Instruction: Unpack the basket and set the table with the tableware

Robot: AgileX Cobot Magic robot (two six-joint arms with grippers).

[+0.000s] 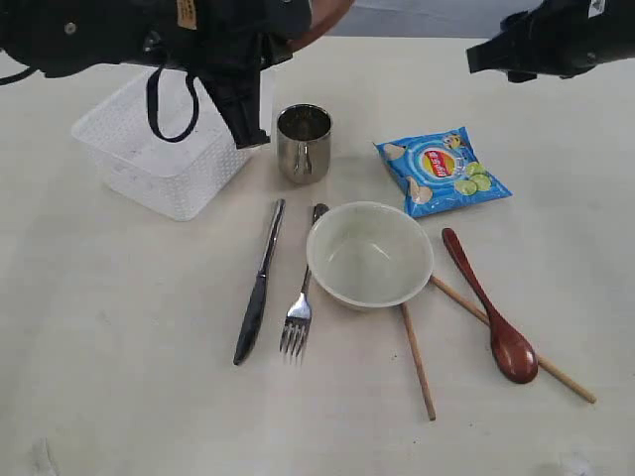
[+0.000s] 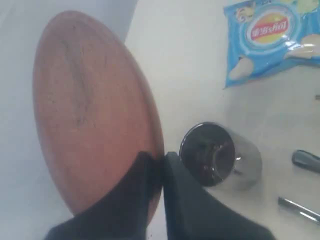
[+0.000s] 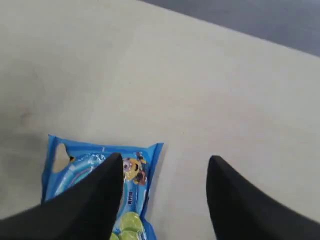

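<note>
Risks first. Left jaws pressed together on the bare rim of the small brown plate (image 2: 90, 115), nothing more. Plate tilted almost on edge, up above the worktop (image 1: 119, 377), behind the steel cup (image 1: 304, 142). Liable to swivel or slip from so narrow a hold, most likely if swung fast or set down edge first. Could then fall against the cup just beside and below, and knock it toward the knife (image 1: 260, 283) and fork (image 1: 302, 297). Not much bare room near the cream bowl (image 1: 369, 255); chopsticks (image 1: 417, 359) ending at its rim, touching or tucked under, hard to tell. Wooden spoon (image 1: 491, 307) lying across one chopstick, easily nudged. Further right, right jaws half open, gripping nothing, hovering over the blue chip bag (image 1: 442, 171); harmless unless lowered onto it.

Containers. Basket: nothing seen inside, though partly hidden by the arm. Cup: upright, interior dark, apparently empty. Bowl: upright, empty.
</note>
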